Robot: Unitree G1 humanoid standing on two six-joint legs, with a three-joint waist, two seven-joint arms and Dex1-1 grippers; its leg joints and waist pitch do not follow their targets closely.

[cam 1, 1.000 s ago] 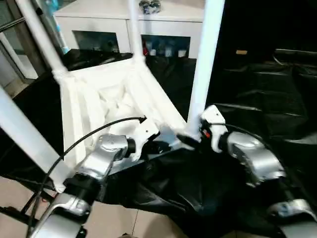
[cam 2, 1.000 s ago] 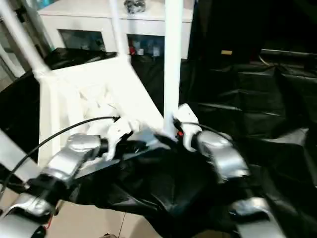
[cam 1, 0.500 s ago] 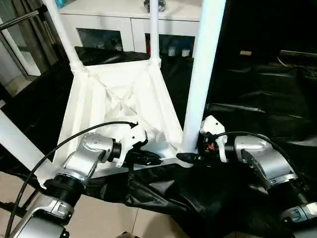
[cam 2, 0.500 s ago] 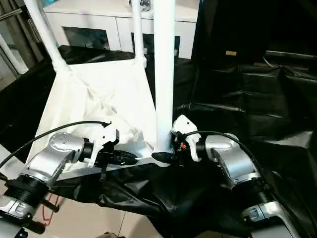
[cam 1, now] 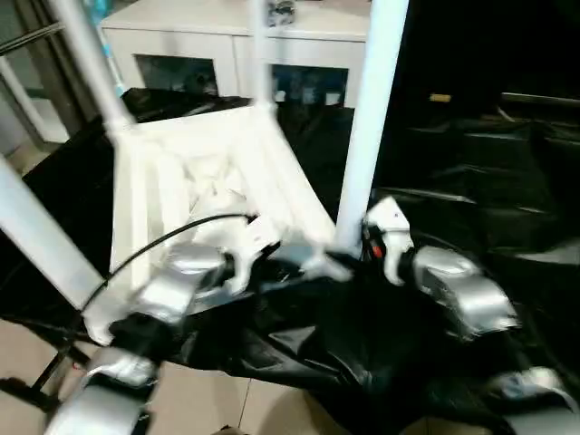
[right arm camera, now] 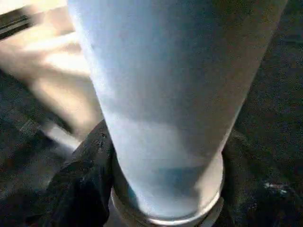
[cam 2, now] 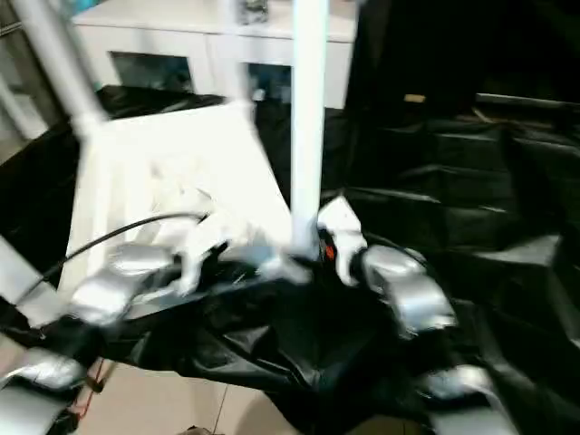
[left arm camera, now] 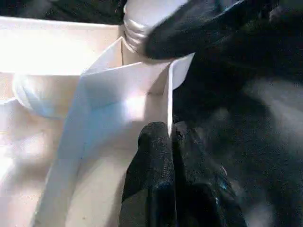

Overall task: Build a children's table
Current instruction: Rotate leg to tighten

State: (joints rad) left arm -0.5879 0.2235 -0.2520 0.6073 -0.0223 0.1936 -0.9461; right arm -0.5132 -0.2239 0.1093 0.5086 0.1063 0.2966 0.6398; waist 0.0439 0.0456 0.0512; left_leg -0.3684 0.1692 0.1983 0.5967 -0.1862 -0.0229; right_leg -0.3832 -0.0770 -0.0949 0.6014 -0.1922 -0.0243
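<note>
Left hand (left arm camera: 170, 142) clamps tabletop (cam 1: 199, 172) near edge (thin rim); right hand (right arm camera: 156, 189) grips corner leg (cam 1: 367, 127).

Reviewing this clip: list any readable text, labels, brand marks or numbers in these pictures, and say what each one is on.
None can be read.
The tabletop and the leg carry no visible print.
A small pale tag on the black drape: too small to read.
A red mark on the right gripper: too blurred to tell if it is lettering.
Items behind the cabinet glass: blurred.
</note>
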